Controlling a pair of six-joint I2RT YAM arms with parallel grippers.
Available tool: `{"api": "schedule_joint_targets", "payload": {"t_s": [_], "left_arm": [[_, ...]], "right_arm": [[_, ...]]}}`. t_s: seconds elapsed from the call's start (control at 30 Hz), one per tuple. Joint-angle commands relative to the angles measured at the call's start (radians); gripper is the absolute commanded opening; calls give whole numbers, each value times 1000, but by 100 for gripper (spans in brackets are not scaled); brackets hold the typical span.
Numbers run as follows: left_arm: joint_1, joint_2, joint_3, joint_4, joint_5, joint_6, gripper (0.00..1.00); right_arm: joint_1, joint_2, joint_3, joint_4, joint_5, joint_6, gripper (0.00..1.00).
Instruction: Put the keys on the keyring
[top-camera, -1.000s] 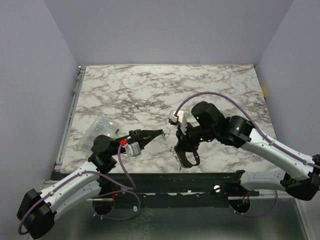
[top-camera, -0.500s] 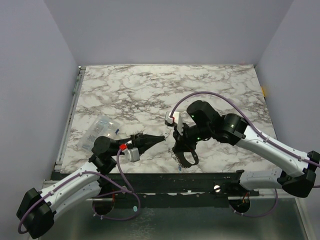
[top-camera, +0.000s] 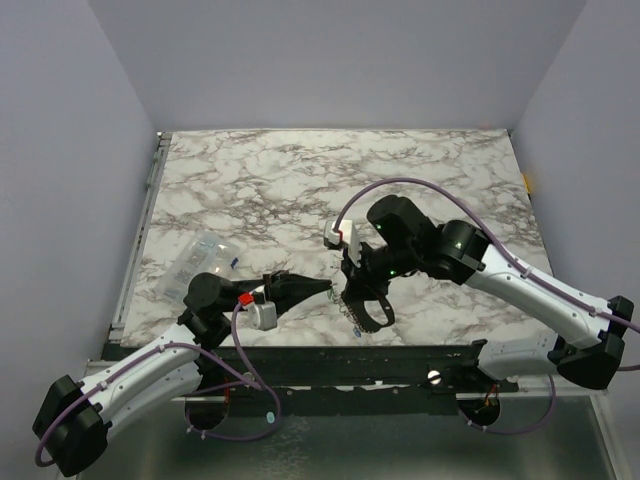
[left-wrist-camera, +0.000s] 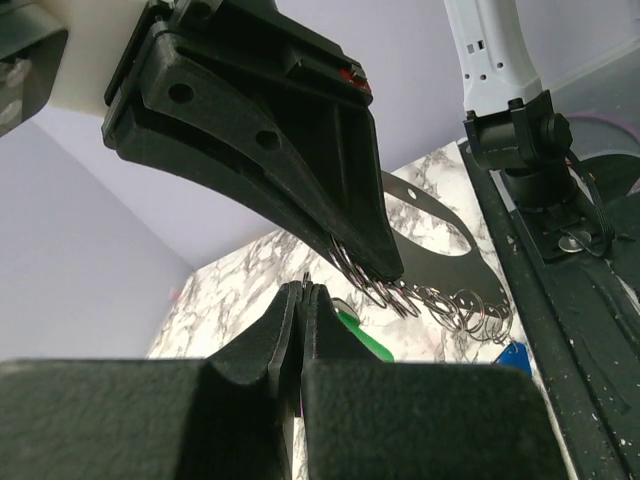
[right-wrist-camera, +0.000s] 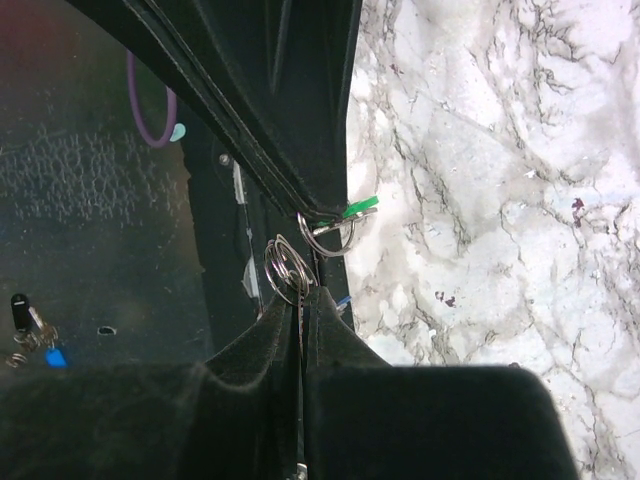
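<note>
Left wrist: the green key (left-wrist-camera: 360, 335) is pinched in the shut left hand (left-wrist-camera: 302, 292); the keyring (left-wrist-camera: 445, 270) is clamped in the shut right hand (left-wrist-camera: 372, 266), just beside. Through misalignment the key could be dropped.

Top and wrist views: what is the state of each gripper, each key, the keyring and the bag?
left gripper: shut on the green key.
right gripper: shut on the keyring.
green key: held up beside the chain.
blue key: hanging at the chain's end.
keyring: held up, chain sagging.
plastic bag: lying flat, untouched.
</note>
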Motion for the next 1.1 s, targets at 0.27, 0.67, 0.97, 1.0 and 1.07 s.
{"api": "schedule_joint_targets", "payload": {"t_s": [0.27,0.67,0.97,1.0,1.07], "left_arm": [[-12,-2,-5,32,101,3,0],[-19,4,-6,33,105,3,0],[-20,5,-6,32,105,4,0],[-21,6,-6,32,107,4,0],[-22,6,-6,32,107,3,0]], "right_arm": [[-4,24,32,-25,-44,-20,0],[-4,33,24,-24,-51,-14,1],[-3,35,24,-24,-53,-16,1],[-4,35,23,-22,-52,-16,1],[-4,36,21,-22,-51,-16,1]]}}
